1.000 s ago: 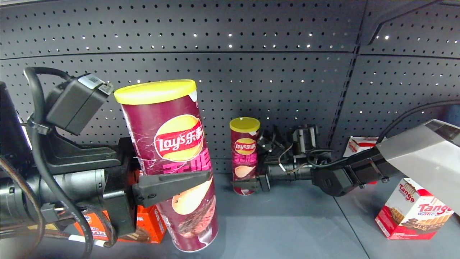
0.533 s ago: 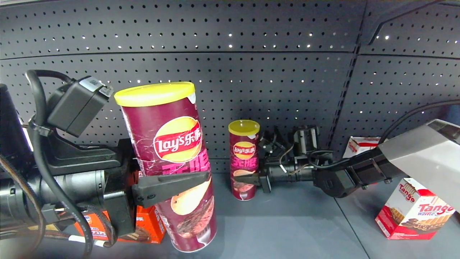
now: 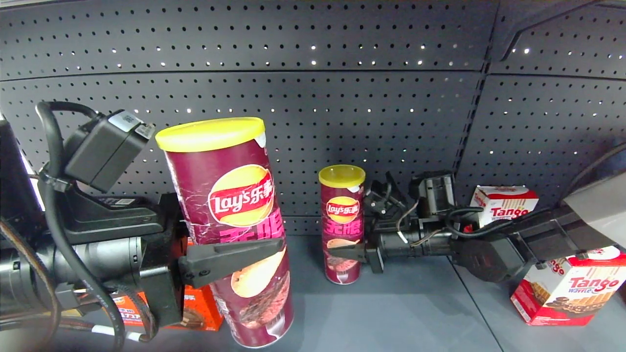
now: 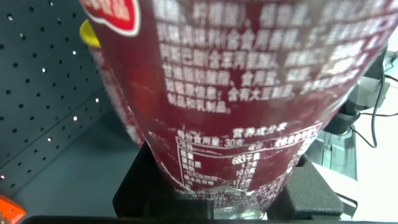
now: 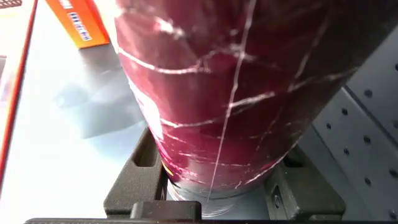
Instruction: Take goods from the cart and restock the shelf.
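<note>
Left gripper [image 3: 257, 244] clamps a chip can [image 3: 227, 195], half hiding an orange box [image 3: 201, 309]; right gripper [image 3: 343, 248] grips a second can [image 3: 342, 210]; bare shelf [image 3: 391, 313] between.

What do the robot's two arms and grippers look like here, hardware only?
Both arms are matte black. The left gripper has flat, tapered black fingers; a boxy black camera with white labels tops its wrist, ringed by thick black cables. The right gripper matches, with thin loose wires at its wrist and a silver-grey cover up the arm.

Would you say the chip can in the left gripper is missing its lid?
No, the left gripper holds a chip can with its yellow lid on.
</note>
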You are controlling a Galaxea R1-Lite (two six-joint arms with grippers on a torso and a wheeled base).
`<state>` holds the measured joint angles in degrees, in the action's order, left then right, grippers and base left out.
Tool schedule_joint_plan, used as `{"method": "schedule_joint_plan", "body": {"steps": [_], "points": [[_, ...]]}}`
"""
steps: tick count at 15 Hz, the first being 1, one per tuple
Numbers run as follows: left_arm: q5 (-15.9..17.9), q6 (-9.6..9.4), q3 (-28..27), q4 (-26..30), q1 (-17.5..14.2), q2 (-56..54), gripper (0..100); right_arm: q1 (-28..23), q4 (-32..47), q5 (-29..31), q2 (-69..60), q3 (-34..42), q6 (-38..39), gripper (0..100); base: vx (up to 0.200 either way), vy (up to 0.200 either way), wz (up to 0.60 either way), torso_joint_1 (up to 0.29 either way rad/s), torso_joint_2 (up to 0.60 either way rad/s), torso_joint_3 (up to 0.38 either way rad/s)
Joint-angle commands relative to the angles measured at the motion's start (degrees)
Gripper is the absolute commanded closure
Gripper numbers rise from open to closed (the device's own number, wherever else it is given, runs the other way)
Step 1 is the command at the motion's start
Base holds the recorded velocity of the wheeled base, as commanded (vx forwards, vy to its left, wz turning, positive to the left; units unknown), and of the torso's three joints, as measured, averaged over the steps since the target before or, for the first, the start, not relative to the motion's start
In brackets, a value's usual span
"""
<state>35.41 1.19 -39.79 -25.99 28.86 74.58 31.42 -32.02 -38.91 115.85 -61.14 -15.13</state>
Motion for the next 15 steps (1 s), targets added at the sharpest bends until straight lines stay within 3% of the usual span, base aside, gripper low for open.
{"method": "schedule_joint_plan", "body": {"steps": [1,9,15], "points": [[-0.08,0.04,0.42,-0.03,-0.03,-0.14,100,0.23,-0.14,0.15,-3.17,2.16,0.01,100,0.000,0.000,0.00,0.000,0.00,0.000],[-0.08,0.04,3.32,-0.03,-0.55,-2.16,100,7.70,-6.91,3.58,-9.15,13.85,2.12,100,0.000,0.000,0.00,0.000,0.00,0.000],[-0.17,0.04,3.49,-0.03,-0.55,-2.07,100,8.05,-11.22,3.49,-12.58,21.50,2.30,100,0.000,0.000,0.00,0.000,0.00,0.000]]}}
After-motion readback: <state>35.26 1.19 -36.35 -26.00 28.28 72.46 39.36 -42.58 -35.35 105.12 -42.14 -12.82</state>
